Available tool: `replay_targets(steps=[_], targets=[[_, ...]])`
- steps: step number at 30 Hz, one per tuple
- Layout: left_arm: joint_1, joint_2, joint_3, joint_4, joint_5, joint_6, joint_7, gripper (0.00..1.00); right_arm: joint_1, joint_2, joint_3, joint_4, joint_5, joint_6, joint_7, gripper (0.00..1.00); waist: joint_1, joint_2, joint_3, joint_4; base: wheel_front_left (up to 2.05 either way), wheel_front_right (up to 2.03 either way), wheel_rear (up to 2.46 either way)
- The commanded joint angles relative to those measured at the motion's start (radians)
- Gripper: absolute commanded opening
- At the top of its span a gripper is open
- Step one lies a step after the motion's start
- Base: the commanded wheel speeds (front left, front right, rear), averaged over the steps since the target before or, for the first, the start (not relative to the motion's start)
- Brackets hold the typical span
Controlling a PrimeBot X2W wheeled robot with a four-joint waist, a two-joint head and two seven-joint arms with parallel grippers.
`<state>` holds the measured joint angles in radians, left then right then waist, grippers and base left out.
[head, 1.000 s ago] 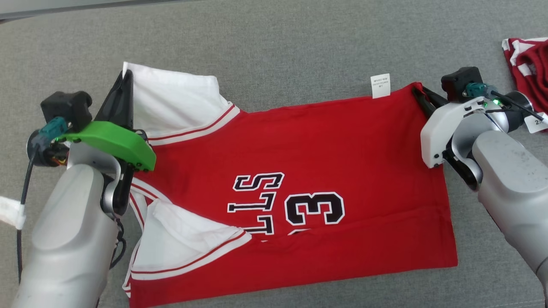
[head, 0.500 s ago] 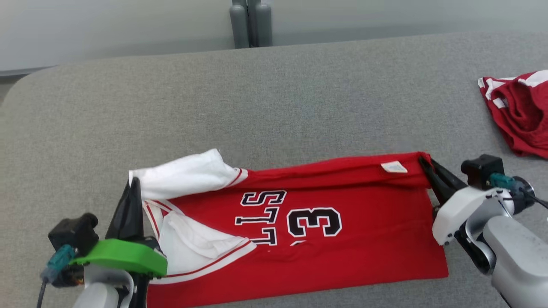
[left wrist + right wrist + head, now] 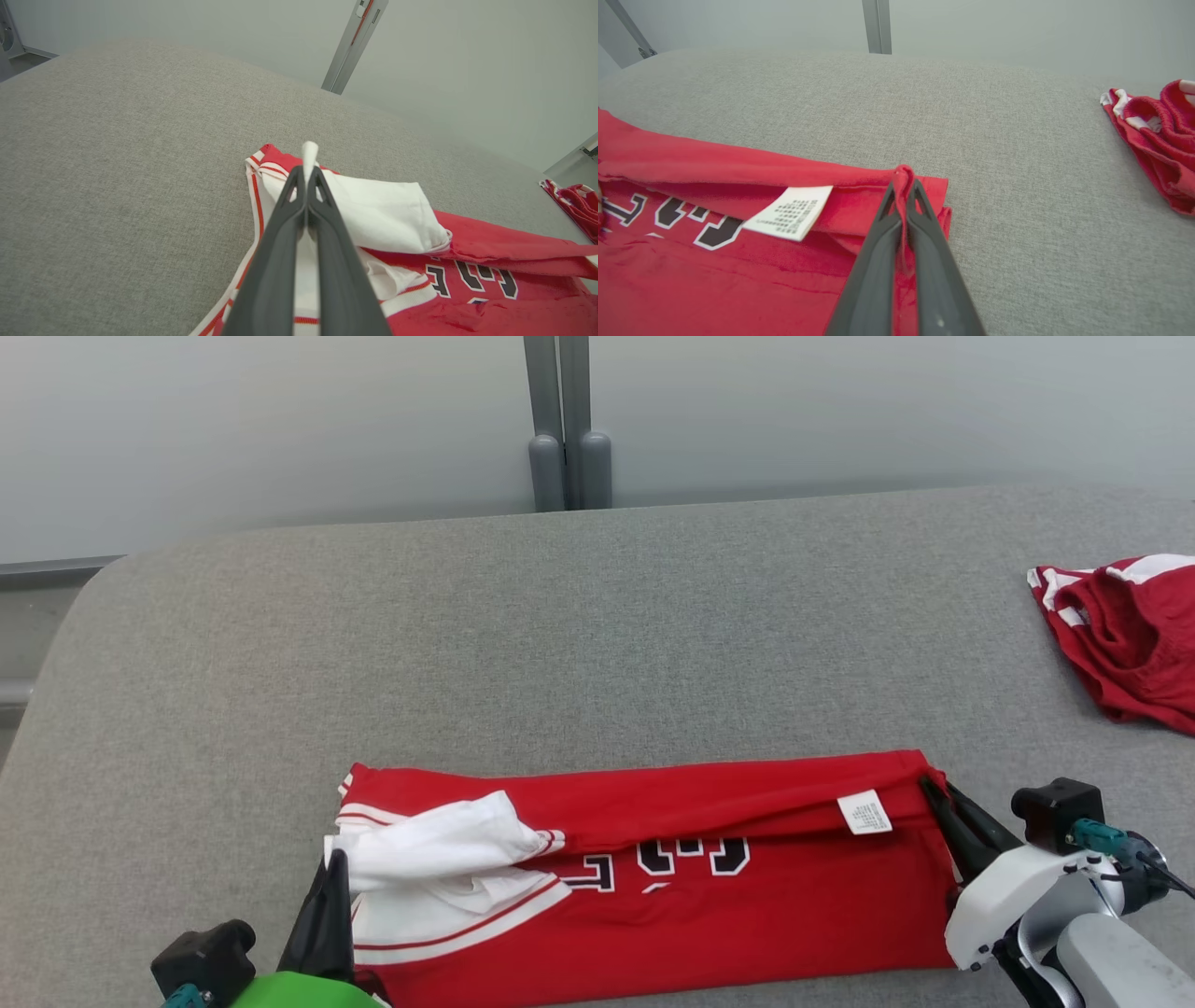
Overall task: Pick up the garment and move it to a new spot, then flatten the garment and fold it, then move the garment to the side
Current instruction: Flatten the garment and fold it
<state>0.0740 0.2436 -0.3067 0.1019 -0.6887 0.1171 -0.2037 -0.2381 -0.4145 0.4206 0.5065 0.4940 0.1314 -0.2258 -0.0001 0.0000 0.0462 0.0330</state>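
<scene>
The garment (image 3: 709, 905) is a red jersey with white sleeves and black-and-white lettering, lying at the near edge of the grey table with its far half doubled over toward me. My left gripper (image 3: 334, 861) is shut on the white sleeve (image 3: 439, 845) at the garment's left end; in the left wrist view its fingertips (image 3: 308, 173) pinch a ridge of white cloth of the garment (image 3: 383, 214). My right gripper (image 3: 934, 782) is shut on the red hem corner at the right end, and the right wrist view shows the pinched red fold of the garment (image 3: 714, 261) between the gripper's (image 3: 903, 184) tips, next to a white label (image 3: 789, 218).
A second red and white garment (image 3: 1134, 635) lies crumpled at the table's right edge, also in the right wrist view as a red heap (image 3: 1157, 140). Bare grey table (image 3: 560, 635) stretches behind the jersey to a pale wall with a grey post (image 3: 565, 467).
The head camera has tilted up, showing more table and wall. Both grippers have drawn the jersey's far edge toward me over the front, so part of the lettering is now covered.
</scene>
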Motion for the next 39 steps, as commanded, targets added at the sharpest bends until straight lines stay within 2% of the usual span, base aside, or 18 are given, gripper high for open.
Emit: replay_targets(steps=[1, 3, 5, 6, 7, 8, 9, 16, 22, 26, 29, 39], targets=[[0.018, -0.003, -0.002, 0.01, -0.009, -0.005, -0.004, 0.0, 0.025, 0.011, -0.019, -0.01, -0.009, -0.001, 0.001, 0.0, 0.0001, 0.0, -0.006, 0.001, 0.0, 0.0, 0.0], [0.026, -0.006, -0.006, 0.024, -0.012, -0.013, -0.009, 0.0, 0.049, 0.021, -0.045, -0.019, -0.026, -0.001, -0.001, 0.0, 0.0001, 0.0, -0.013, 0.002, 0.0, 0.0, 0.0], [0.034, -0.015, -0.007, 0.031, -0.026, -0.027, -0.013, 0.0, 0.073, 0.035, -0.081, -0.027, -0.04, -0.001, -0.009, 0.32, 0.0001, 0.0, -0.019, 0.003, 0.0, 0.0, 0.0], [0.039, -0.018, -0.005, 0.035, -0.032, -0.033, -0.019, 0.15, 0.087, 0.045, -0.097, -0.029, -0.045, -0.001, -0.013, 0.51, 0.0001, 0.0, -0.023, 0.003, 0.0, 0.0, 0.0], [0.047, -0.019, -0.002, 0.037, -0.036, -0.041, -0.023, 0.37, 0.105, 0.055, -0.117, -0.034, -0.052, -0.001, -0.017, 0.88, 0.0001, 0.0, -0.027, 0.004, 0.0, 0.0, 0.0], [0.055, -0.02, 0.0, 0.038, -0.036, -0.048, -0.027, 0.69, 0.119, 0.064, -0.133, -0.038, -0.057, -0.001, -0.019, 1.0, 0.0001, 0.0, -0.03, 0.004, 0.0, 0.0, 0.0], [0.067, -0.023, 0.004, 0.037, -0.042, -0.057, -0.033, 1.0, 0.137, 0.073, -0.153, -0.046, -0.063, -0.001, -0.023, 1.0, 0.0001, 0.0, -0.034, 0.004, 0.0, 0.0, 0.0], [0.156, -0.03, 0.065, -0.003, -0.073, -0.1, -0.055, 1.0, 0.253, 0.122, -0.289, -0.101, -0.106, -0.001, -0.035, 1.0, 0.0001, 0.0, -0.05, 0.002, 0.0, 0.0, 0.0], [0.141, -0.041, 0.114, -0.033, -0.011, -0.086, -0.061, 1.0, 0.288, 0.157, -0.376, -0.146, -0.148, -0.001, -0.038, 1.0, 0.0001, 0.0, -0.057, 0.004, 0.0, 0.0, 0.0], [0.101, -0.05, 0.134, -0.039, 0.05, -0.064, -0.061, 1.0, 0.271, 0.181, -0.398, -0.158, -0.167, -0.001, 0.0, 1.0, 0.0001, 0.0, -0.06, 0.007, 0.0, 0.0, 0.0], [0.069, -0.068, 0.155, -0.03, 0.087, -0.043, -0.061, 1.0, 0.245, 0.198, -0.393, -0.138, -0.166, -0.001, 0.056, 1.0, 0.0001, 0.0, -0.063, 0.009, 0.0, 0.0, 0.0], [0.044, -0.107, 0.21, 0.014, 0.155, -0.037, -0.061, 1.0, 0.151, 0.234, -0.39, 0.023, -0.198, -0.001, 0.217, 1.0, 0.0001, 0.0, -0.065, 0.039, 0.0, 0.0, 0.0]])
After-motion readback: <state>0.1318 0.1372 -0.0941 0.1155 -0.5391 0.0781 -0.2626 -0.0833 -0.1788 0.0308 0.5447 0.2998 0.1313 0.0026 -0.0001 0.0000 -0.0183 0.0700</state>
